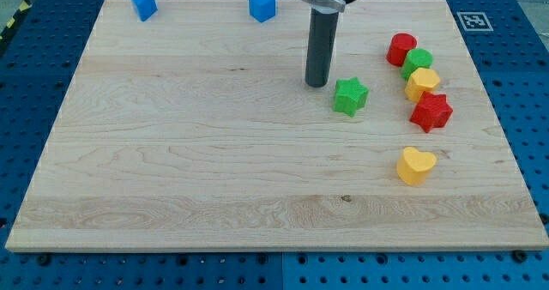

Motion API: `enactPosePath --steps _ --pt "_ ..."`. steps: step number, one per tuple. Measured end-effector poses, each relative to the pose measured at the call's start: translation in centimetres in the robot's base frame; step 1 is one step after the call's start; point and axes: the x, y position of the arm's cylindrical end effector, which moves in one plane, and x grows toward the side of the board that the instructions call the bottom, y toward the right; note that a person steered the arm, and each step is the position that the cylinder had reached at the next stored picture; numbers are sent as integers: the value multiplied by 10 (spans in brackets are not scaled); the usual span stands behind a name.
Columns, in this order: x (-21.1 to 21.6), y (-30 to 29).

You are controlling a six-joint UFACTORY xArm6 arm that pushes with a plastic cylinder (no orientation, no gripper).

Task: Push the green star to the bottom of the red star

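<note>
The green star point(350, 96) lies on the wooden board point(214, 153) right of centre. The red star point(431, 111) lies to its right, at the bottom end of a short column of blocks. My tip point(317, 84) rests on the board just left of and slightly above the green star, with a small gap between them. The rod rises from there to the view's top.
Above the red star stand a yellow block point(422, 83), a green round block point(419, 62) and a red round block point(401, 48). A yellow heart point(416, 166) lies below the red star. Two blue blocks point(143, 4) point(262, 5) sit at the board's top edge.
</note>
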Motion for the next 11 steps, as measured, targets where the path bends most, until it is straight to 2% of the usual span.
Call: enactPosePath --steps 2,4,8,11 --pt "24 22" --pt "29 56" --pt "99 86" --pt "108 145"
